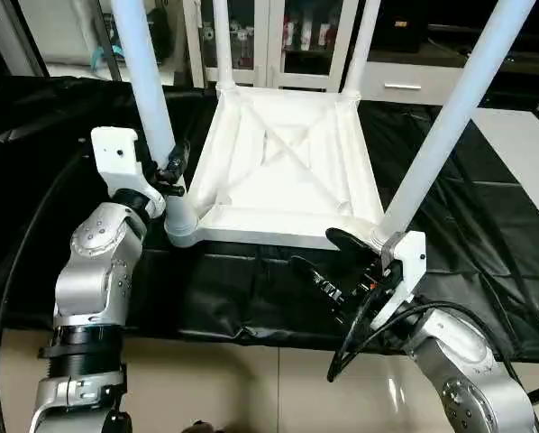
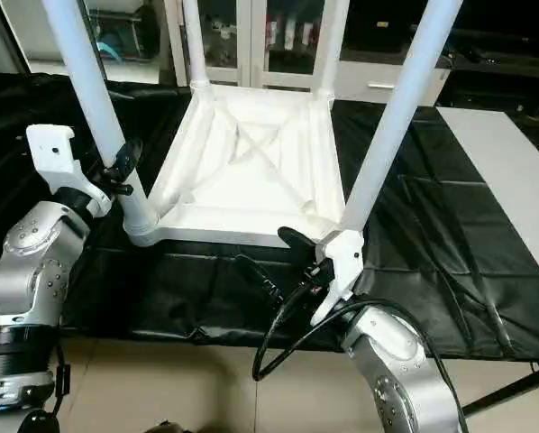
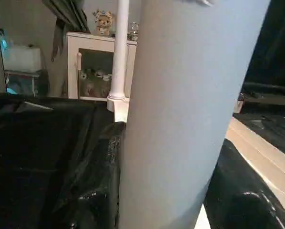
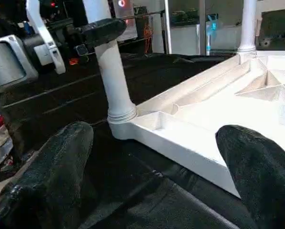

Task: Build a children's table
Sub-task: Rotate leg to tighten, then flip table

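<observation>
Silver forearms frame the bottom of the head view, and just past them the right gripper (image 1: pixel 364 257) hangs spread wide and empty at the near edge of the top (image 1: pixel 283 171), right beside the near right leg (image 1: pixel 450 117). That top lies upside down on the black cloth (image 1: pixel 486 234), ribs showing, with all four legs standing in their corner sockets and rising out of view. Over on the left, the left gripper (image 1: pixel 172 167) has its fingers about the near left leg (image 1: pixel 148 81), low down, just above the socket (image 1: pixel 181 225); whether they are truly clamped I cannot tell. The leg's long axis runs up and leans slightly, with the gripper meeting it crosswise from the robot's left, so any seating push or twist would go down along that axis. Left arm is the nearer one for that job. Farther back stand the two far legs, then white cabinets (image 1: pixel 278 36).
</observation>
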Robot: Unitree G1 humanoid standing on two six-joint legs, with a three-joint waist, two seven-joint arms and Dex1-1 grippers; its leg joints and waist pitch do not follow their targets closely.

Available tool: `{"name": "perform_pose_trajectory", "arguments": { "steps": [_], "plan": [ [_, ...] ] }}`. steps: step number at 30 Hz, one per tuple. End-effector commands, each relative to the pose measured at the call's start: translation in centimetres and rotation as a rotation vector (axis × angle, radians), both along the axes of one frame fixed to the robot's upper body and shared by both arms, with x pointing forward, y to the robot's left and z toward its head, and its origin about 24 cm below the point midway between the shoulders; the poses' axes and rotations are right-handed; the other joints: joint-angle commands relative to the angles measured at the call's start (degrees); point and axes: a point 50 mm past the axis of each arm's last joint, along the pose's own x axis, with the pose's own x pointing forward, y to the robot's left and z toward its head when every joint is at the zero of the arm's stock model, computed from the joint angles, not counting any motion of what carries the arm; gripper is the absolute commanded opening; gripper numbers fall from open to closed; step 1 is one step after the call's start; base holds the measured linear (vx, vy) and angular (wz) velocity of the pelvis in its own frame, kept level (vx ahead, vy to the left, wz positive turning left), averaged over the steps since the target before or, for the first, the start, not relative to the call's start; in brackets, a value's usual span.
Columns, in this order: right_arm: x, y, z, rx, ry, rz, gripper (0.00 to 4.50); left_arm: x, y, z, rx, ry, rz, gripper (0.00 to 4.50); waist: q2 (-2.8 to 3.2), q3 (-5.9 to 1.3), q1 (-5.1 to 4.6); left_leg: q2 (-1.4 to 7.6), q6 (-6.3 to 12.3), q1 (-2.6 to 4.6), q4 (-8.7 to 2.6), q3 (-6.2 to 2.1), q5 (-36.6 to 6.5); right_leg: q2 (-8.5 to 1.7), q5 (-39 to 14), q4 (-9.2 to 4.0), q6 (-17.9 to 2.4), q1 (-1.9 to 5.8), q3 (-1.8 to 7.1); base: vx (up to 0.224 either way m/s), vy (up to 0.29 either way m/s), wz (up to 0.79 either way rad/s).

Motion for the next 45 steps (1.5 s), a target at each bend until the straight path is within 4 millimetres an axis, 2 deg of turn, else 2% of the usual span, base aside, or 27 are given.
{"name": "perform_pose_trajectory", "arguments": {
  "steps": [1, 3, 4, 5, 7, 9, 10, 12, 13, 17, 18, 20, 21, 22, 23, 24, 26, 27, 30, 31, 34, 41, 45],
  "plan": [
    [0.2, -0.3, 0.0, -0.001, -0.001, -0.046, 4.50, -0.3, -0.5, 0.1, -0.225, 0.004, -0.018, 1.95, 0.40, -3.40, 0.01, 3.92, 1.33, 0.91, -5.04, -1.53, -7.51, -5.24, 4.45, -3.66, -13.70, 1.97, 2.79, 0.000, 0.000, 0.00],
    [0.4, -0.4, -0.1, -0.003, 0.001, -0.070, 4.50, -0.3, -0.6, 0.1, -0.267, 0.005, -0.019, 1.95, 0.36, -3.44, 0.10, 3.84, 1.82, 0.98, -4.86, -1.41, -6.71, -5.24, 4.80, -3.66, -13.87, 1.88, 2.82, 0.000, 0.000, 0.00],
    [0.9, -0.8, -0.4, -0.003, 0.017, -0.143, 4.50, -0.4, -0.9, 0.1, -0.352, 0.006, -0.030, 1.95, 0.42, -3.40, 0.24, 3.73, 2.26, 0.92, -4.79, -1.32, -6.41, -5.29, 4.38, -3.70, -13.93, 1.93, 2.81, 0.000, 0.000, 0.00],
    [1.2, -1.0, -0.6, -0.002, 0.029, -0.194, 4.50, -0.5, -1.1, 0.2, -0.407, 0.007, -0.038, 1.95, 0.52, -3.30, 0.15, 3.70, 2.12, 0.85, -4.83, -1.18, -6.73, -5.35, 3.13, -3.72, -14.51, 1.66, 2.83, 0.000, 0.000, 0.00],
    [1.8, -1.5, -1.0, 0.022, 0.068, -0.265, 4.50, -0.7, -1.5, 0.1, -0.525, 0.014, -0.038, 1.95, 0.46, -3.29, 0.12, 3.66, 1.72, 1.04, -4.81, -1.04, -7.82, -5.26, 0.25, -3.99, -14.96, 1.57, 2.80, 0.000, 0.000, 0.00],
    [1.9, -1.6, -1.1, 0.052, 0.088, -0.276, 4.50, -0.8, -1.7, -0.1, -0.574, 0.021, -0.037, 1.95, 0.46, -3.21, 0.38, 3.73, 1.80, 1.01, -4.79, -0.82, -8.29, -5.20, -1.16, -4.19, -14.72, 1.54, 2.86, 0.000, 0.000, 0.00],
    [2.2, -1.7, -1.0, 0.075, 0.099, -0.293, 4.50, -1.0, -1.9, -0.3, -0.598, 0.026, -0.040, 1.95, 0.54, -3.26, 0.41, 3.82, 1.68, 0.88, -4.92, -0.84, -8.01, -5.04, -1.04, -4.10, -13.95, 1.56, 2.77, 0.000, 0.000, 0.00],
    [2.3, -1.7, -1.0, 0.084, 0.103, -0.303, 4.50, -1.1, -1.9, -0.3, -0.607, 0.029, -0.041, 1.95, 0.52, -3.47, 0.28, 3.85, 1.78, 0.91, -4.86, -0.90, -7.11, -4.91, 1.26, -3.93, -13.18, 1.58, 2.73, 0.000, 0.000, 0.00],
    [2.8, -2.0, -0.9, 0.112, 0.115, -0.345, 4.50, -1.3, -2.1, -0.5, -0.602, 0.040, -0.049, 1.94, 0.30, -3.53, 0.18, 3.76, 2.18, 0.79, -4.76, -0.90, -5.86, -4.86, 3.22, -3.78, -12.84, 1.68, 2.70, 0.000, 0.000, 0.00],
    [4.1, -2.3, -0.4, 0.186, 0.123, -0.403, 4.50, -1.6, -2.4, -0.7, -0.614, 0.061, -0.055, 1.90, 0.33, -3.60, -0.07, 3.67, 2.88, 0.69, -4.57, -0.79, -4.28, -4.95, 4.22, -3.63, -12.65, 1.71, 2.65, 0.000, 0.000, 0.00],
    [4.4, -2.2, -0.1, 0.197, 0.117, -0.406, 4.50, -1.7, -2.5, -0.7, -0.625, 0.065, -0.058, 1.90, 0.13, -3.69, -0.09, 3.66, 3.15, 0.67, -4.45, -0.73, -3.55, -4.92, 5.13, -3.57, -12.56, 1.78, 2.68, 0.000, 0.000, 0.00],
    [4.9, -2.1, 0.2, 0.208, 0.111, -0.406, 4.50, -1.8, -2.6, -0.7, -0.634, 0.068, -0.060, 1.90, 0.37, -4.02, 0.04, 3.63, 3.78, 0.73, -4.14, -0.71, -0.90, -4.76, 8.61, -3.09, -12.73, 1.74, 2.57, 0.000, 0.000, 0.00],
    [6.0, -2.2, 0.5, 0.216, 0.112, -0.429, 4.50, -1.8, -2.5, -0.8, -0.650, 0.069, -0.060, 1.90, 0.20, -4.09, 0.06, 3.53, 4.53, 0.65, -3.92, -0.63, 0.82, -4.65, 10.97, -2.83, -12.84, 1.73, 2.53, 0.000, 0.000, 0.00],
    [6.8, -2.3, 0.6, 0.236, 0.122, -0.451, 4.50, -1.9, -2.5, -0.8, -0.655, 0.071, -0.058, 1.90, 0.27, -4.00, -0.04, 3.42, 4.86, 0.62, -3.93, -0.54, 0.81, -4.67, 10.67, -2.87, -13.44, 1.53, 2.41, 0.000, 0.000, 0.00],
    [6.8, -2.3, 0.6, 0.237, 0.123, -0.451, 4.50, -1.9, -2.5, -0.8, -0.656, 0.071, -0.058, 1.90, 0.40, -4.02, 0.08, 3.51, 4.60, 0.85, -3.89, -0.39, -0.24, -4.63, 9.08, -2.98, -13.64, 1.38, 2.42, 0.000, 0.000, 0.00],
    [7.8, -2.4, 0.8, 0.275, 0.134, -0.471, 4.50, -1.9, -2.4, -0.9, -0.664, 0.072, -0.055, 1.90, 0.14, -3.99, 0.03, 3.58, 4.39, 0.79, -3.98, -0.39, -0.51, -4.66, 8.48, -2.94, -13.66, 1.48, 2.41, 0.000, 0.000, 0.00],
    [8.7, -2.5, 1.0, 0.315, 0.156, -0.488, 4.50, -2.0, -2.4, -0.9, -0.670, 0.070, -0.057, 1.90, 0.28, -3.91, 0.17, 3.58, 4.05, 0.87, -4.03, -0.28, -1.09, -4.66, 7.60, -3.09, -13.42, 1.43, 2.45, 0.000, 0.000, 0.00],
    [9.0, -2.5, 1.1, 0.329, 0.164, -0.495, 4.50, -2.1, -2.4, -0.9, -0.673, 0.068, -0.059, 1.90, 0.05, -3.93, 0.16, 3.59, 3.92, 0.89, -4.02, -0.24, -1.29, -4.69, 7.38, -3.05, -13.43, 1.45, 2.44, 0.000, 0.000, 0.00],
    [10.0, -2.7, 1.2, 0.381, 0.189, -0.507, 4.50, -2.2, -2.4, -0.8, -0.672, 0.068, -0.062, 1.90, 0.08, -4.12, 0.13, 3.47, 4.14, 0.67, -3.89, -0.20, 0.04, -4.69, 8.87, -2.75, -13.13, 1.63, 2.40, 0.000, 0.000, 0.00],
    [10.9, -2.9, 1.5, 0.421, 0.201, -0.507, 4.50, -2.3, -2.4, -0.8, -0.679, 0.066, -0.062, 1.90, 0.15, -4.24, 0.04, 3.41, 4.31, 0.70, -3.77, -0.17, 0.16, -4.72, 9.11, -2.66, -13.53, 1.62, 2.32, 0.000, 0.000, 0.00],
    [11.9, -2.9, 1.8, 0.442, 0.205, -0.502, 4.50, -2.3, -2.4, -0.8, -0.681, 0.067, -0.063, 1.90, 0.13, -4.24, 0.04, 3.36, 4.33, 0.53, -3.70, -0.11, 0.31, -4.72, 8.97, -2.65, -13.70, 1.74, 2.29, 0.000, 0.000, 0.00],
    [13.5, -3.2, 2.6, 0.403, 0.162, -0.490, 4.50, -2.2, -2.3, -0.8, -0.678, 0.069, -0.067, 1.90, 0.07, -4.50, -0.06, 3.39, 5.87, 0.57, -3.27, 0.03, 2.37, -4.70, 11.02, -2.40, -15.06, 1.78, 2.19, 0.000, 0.000, 0.00],
    [14.0, -3.6, 2.3, 0.356, 0.185, -0.504, 4.50, -2.3, -2.3, -0.7, -0.683, 0.067, -0.064, 1.90, -0.01, -4.53, 0.32, 3.44, 6.63, 0.67, -3.14, 0.12, 3.24, -4.61, 10.77, -2.31, -15.67, 1.65, 2.09, 0.000, 0.000, 0.00]
  ]
}}
